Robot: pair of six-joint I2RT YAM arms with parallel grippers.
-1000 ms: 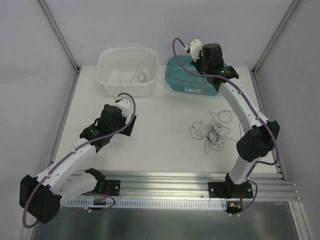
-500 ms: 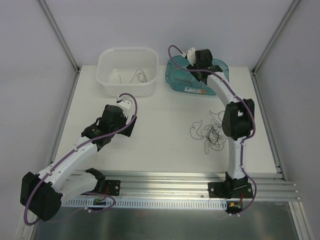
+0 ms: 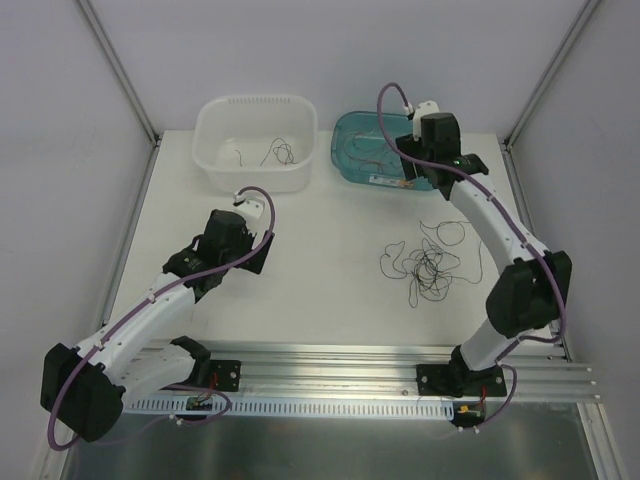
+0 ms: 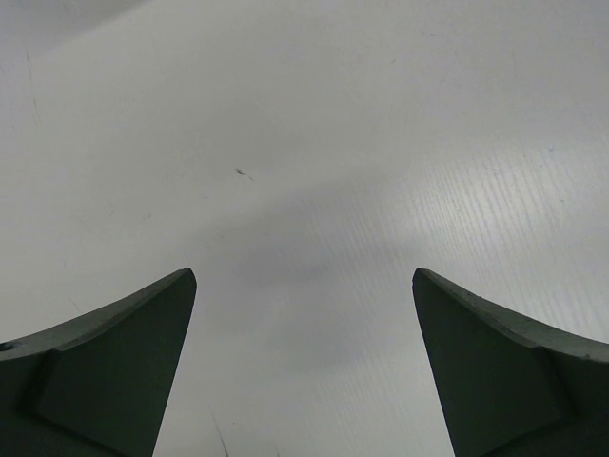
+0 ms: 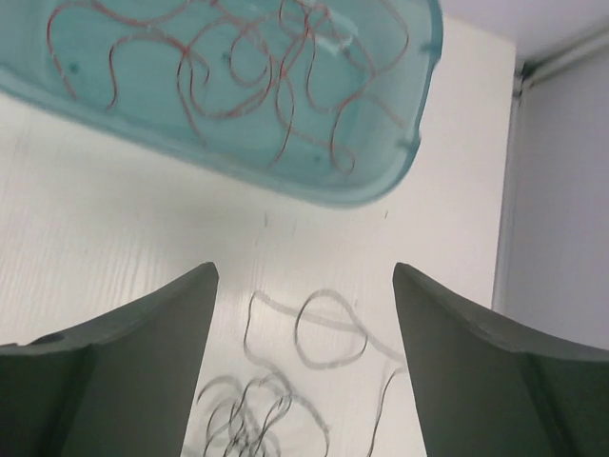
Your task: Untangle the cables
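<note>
The cables (image 3: pixel 428 268), hair-thin curly wires in black and red-brown, lie in three places. A loose black tangle rests on the white table (image 3: pixel 320 230) in front of the right arm. Several red-brown strands (image 5: pixel 238 67) lie inside the translucent teal plastic tub (image 5: pixel 314 195), and a few dark strands (image 3: pixel 278 153) are in the white plastic basin (image 3: pixel 255 100). The right gripper (image 5: pixel 304 276) hangs near the tub's edge with its jaws wide apart and nothing between them. The left gripper (image 4: pixel 304 276) is also fully spread and empty, over bare table well apart from the tangle. Such wires are probably almost weightless, soft and a little springy, so they will likely slip from the pads and drag their neighbours along when pulled. The best place to take hold seems to be the single outlying loop (image 5: pixel 328 333) at the far side of the heap, where one strand lies apart. It should be pinched firmly and drawn out slowly.
</note>
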